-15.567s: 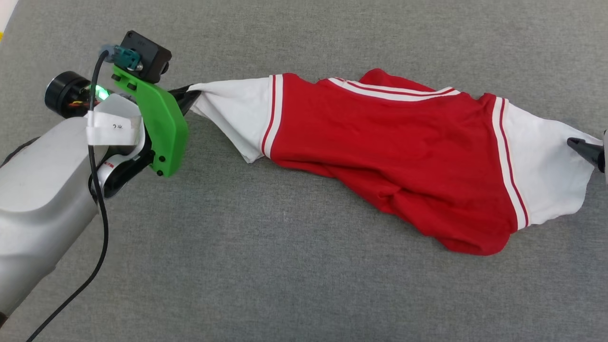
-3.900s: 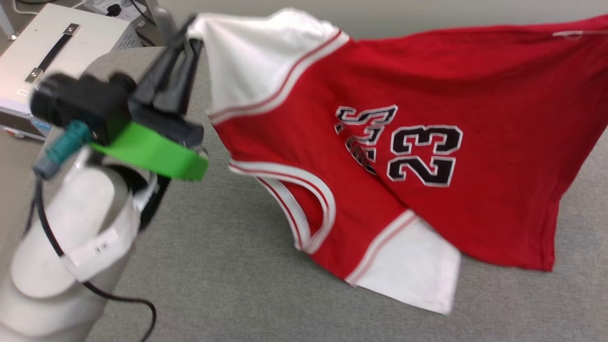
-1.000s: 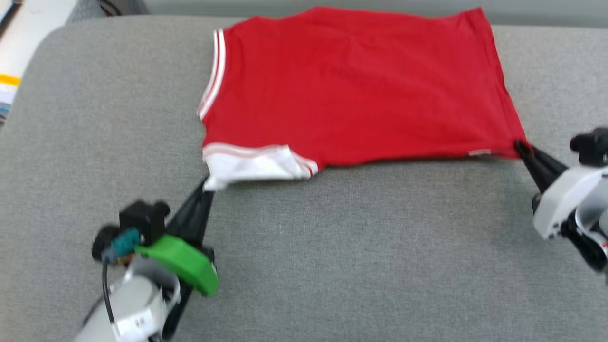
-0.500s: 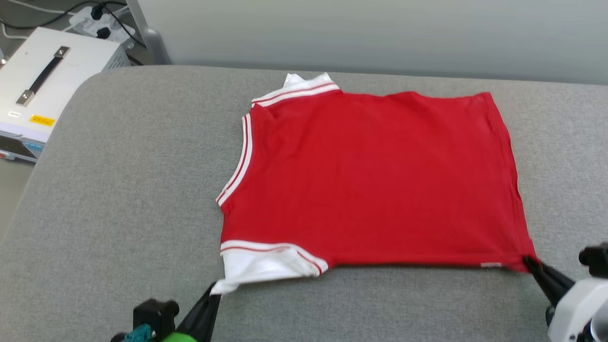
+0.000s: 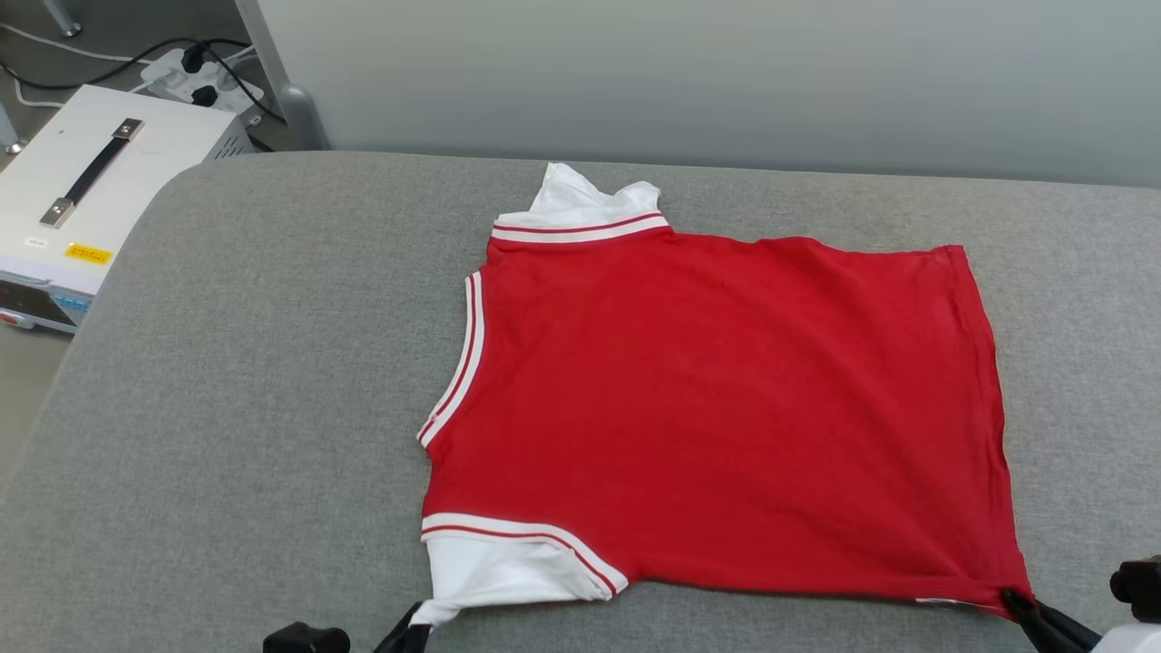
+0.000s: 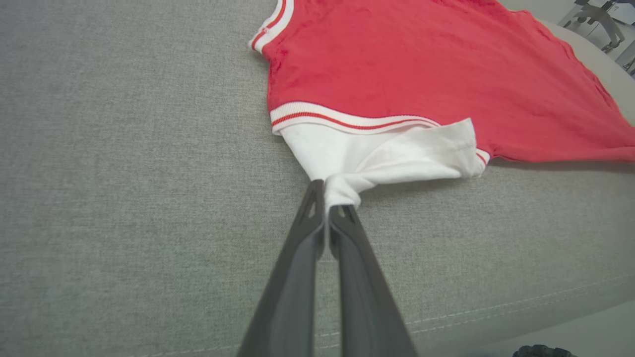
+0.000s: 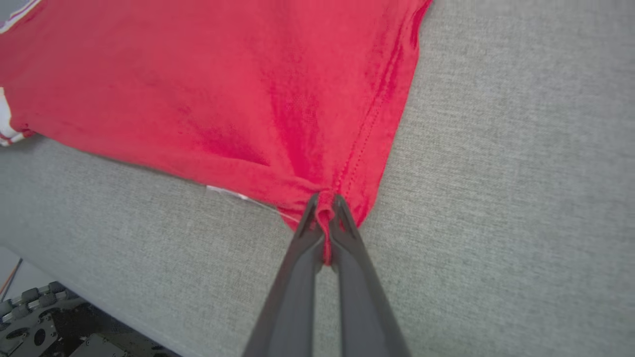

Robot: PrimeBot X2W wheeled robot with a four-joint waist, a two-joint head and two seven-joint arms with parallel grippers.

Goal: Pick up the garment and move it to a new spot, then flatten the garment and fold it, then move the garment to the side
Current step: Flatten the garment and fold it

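We see the garment [image 5: 717, 417], a red jersey with white sleeves and striped trim, spread nearly flat, plain side up, on a grey padded surface [image 5: 254, 381]. Our left gripper [image 6: 327, 198] is clamped on the tip of the near white sleeve. Our right gripper [image 7: 326, 203] pinches the near hem corner. Past the surface's far left corner sits a white box [image 5: 100, 181] with a handle.

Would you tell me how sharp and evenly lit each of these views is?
Head view: sharp, even light, no glare on the garment. Left wrist view: jaws blur toward the bottom edge; soft shadow under the white sleeve. Right wrist view: the same near blur, grey surface weave crisp.
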